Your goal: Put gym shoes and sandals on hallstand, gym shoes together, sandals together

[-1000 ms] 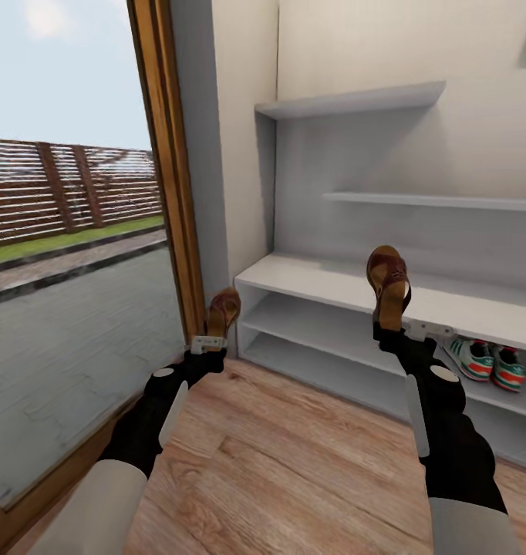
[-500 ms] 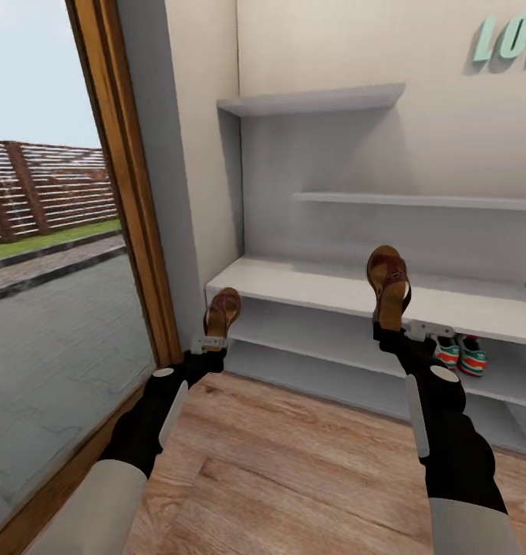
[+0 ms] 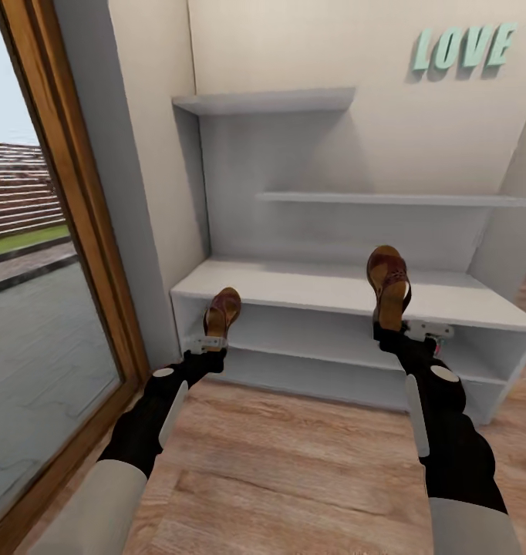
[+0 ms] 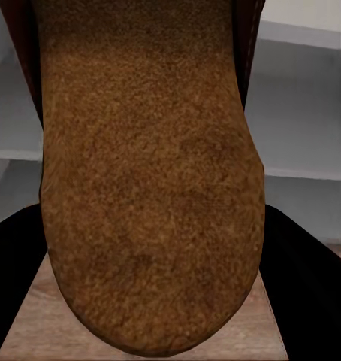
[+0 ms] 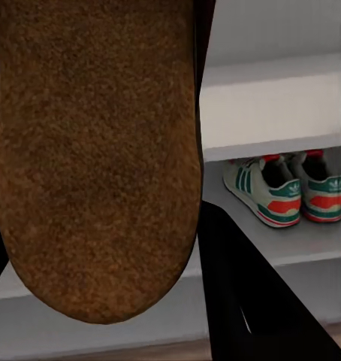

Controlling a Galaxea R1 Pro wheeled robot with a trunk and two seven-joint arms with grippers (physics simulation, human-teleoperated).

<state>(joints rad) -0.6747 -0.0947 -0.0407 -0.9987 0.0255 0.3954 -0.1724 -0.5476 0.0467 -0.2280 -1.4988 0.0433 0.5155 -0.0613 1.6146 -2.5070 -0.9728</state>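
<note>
You have one small brown slide sandal with a dark reddish-brown strap (image 3: 221,310) clamped upright in your left gripper (image 3: 209,340), and its twin brown sandal (image 3: 389,284) clamped heel-down in your right gripper (image 3: 392,325); each tan textured sole faces its wrist camera. The pale grey-white hallstand with its long bench top and two open tiers (image 3: 317,289) stands directly ahead on the light wood-plank corridor floor (image 3: 294,462). The two cream-white sneakers with teal stripes and red-orange heels (image 5: 287,188) already sit side by side on a shelf tier, seen past the right sandal's sole.

To finish well, close in squarely, then tip each sandal from upright to sole-down before you let go, so neither topples off the edge. The bench top looks the easiest target: set the right sandal down first, then bring the left one just beside it, touching or nearly so. Keep both well back from the front lip.
</note>
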